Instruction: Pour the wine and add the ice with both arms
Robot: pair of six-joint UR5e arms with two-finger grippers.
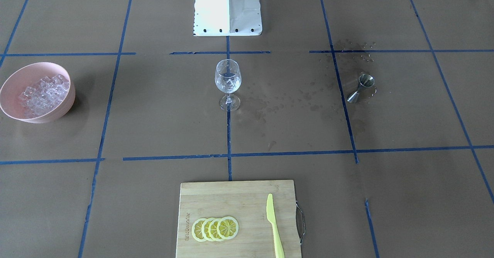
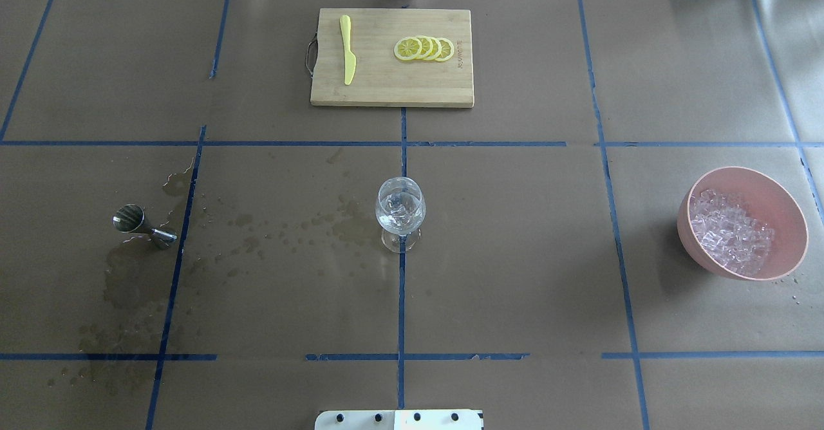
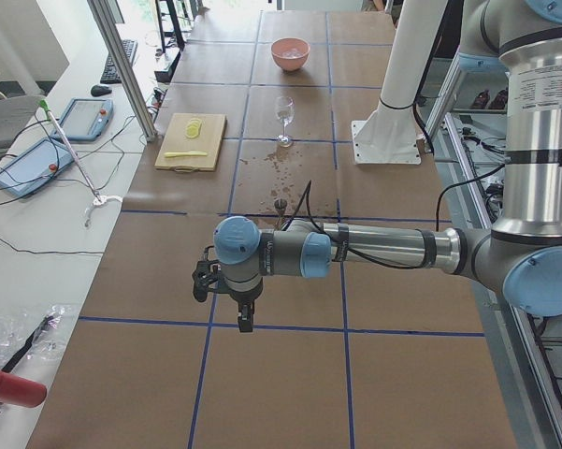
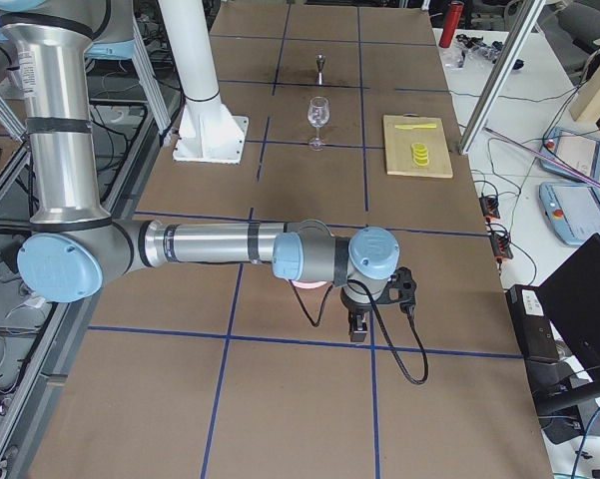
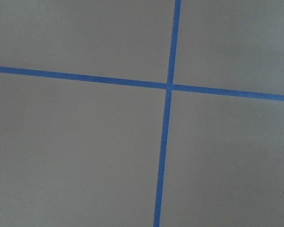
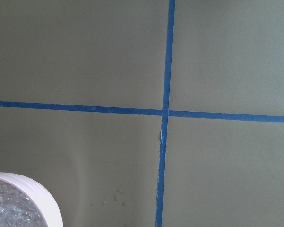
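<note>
A clear wine glass (image 1: 228,81) stands upright at the table's middle, with a few clear ice cubes inside; it also shows in the overhead view (image 2: 400,210). More ice (image 2: 734,233) fills a pink bowl (image 2: 747,174) on my right side. Wine shows only as dark wet spots (image 2: 302,224) on the paper between glass and jigger. A steel jigger (image 2: 143,222) stands on my left side. My left gripper (image 3: 246,318) and right gripper (image 4: 357,327) show only in the side views, hanging over bare paper at the table's ends. I cannot tell whether they are open or shut.
A bamboo cutting board (image 2: 386,82) at the far middle carries several lemon slices (image 2: 425,49) and a yellow knife (image 2: 347,56). The white robot base (image 1: 227,9) stands behind the glass. The right wrist view catches the bowl's rim (image 6: 47,203).
</note>
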